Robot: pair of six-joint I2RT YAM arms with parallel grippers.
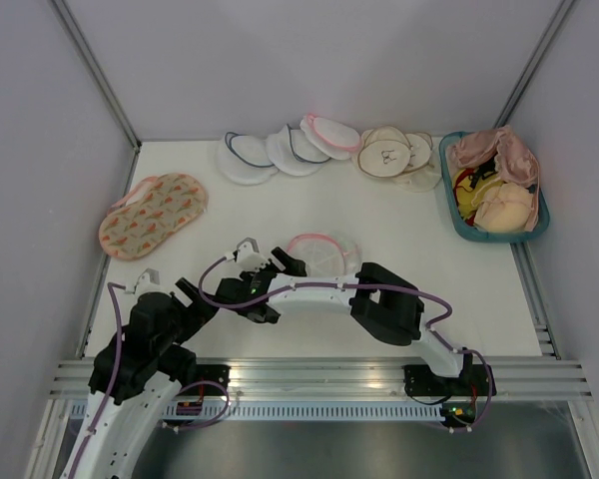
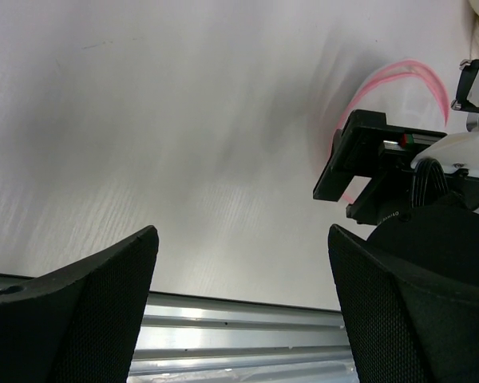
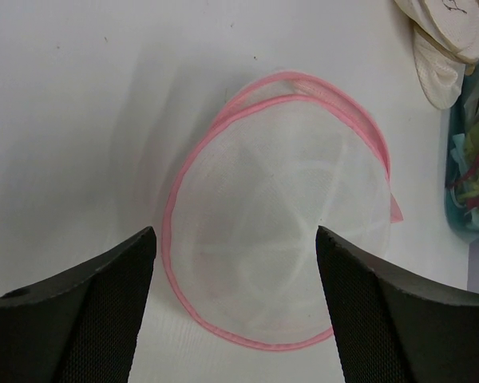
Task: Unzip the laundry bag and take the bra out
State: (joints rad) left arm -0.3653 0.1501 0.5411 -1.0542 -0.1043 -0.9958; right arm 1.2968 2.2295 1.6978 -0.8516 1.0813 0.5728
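The laundry bag (image 1: pixel 319 253), a round white mesh pouch with pink trim, lies flat on the white table near the middle. In the right wrist view the laundry bag (image 3: pixel 279 215) fills the centre, two pink edges run side by side along its far rim, and a small pink tab sticks out at its right. Pale curved shapes show faintly through the mesh, but the bra is not plainly visible. My right gripper (image 1: pixel 270 257) (image 3: pixel 233 239) is open just left of the bag, its jaws wide and empty above the bag's near edge. My left gripper (image 1: pixel 175 289) (image 2: pixel 241 239) hangs open over bare table.
An orange floral bag (image 1: pixel 152 215) lies at the left. White pouches with dark trim (image 1: pixel 265 152), another pink-trimmed pouch (image 1: pixel 329 133) and cream padded cups (image 1: pixel 391 155) line the back. A blue basket (image 1: pixel 447 175) of peach and yellow items stands back right. A metal rail (image 2: pixel 239 319) edges the table.
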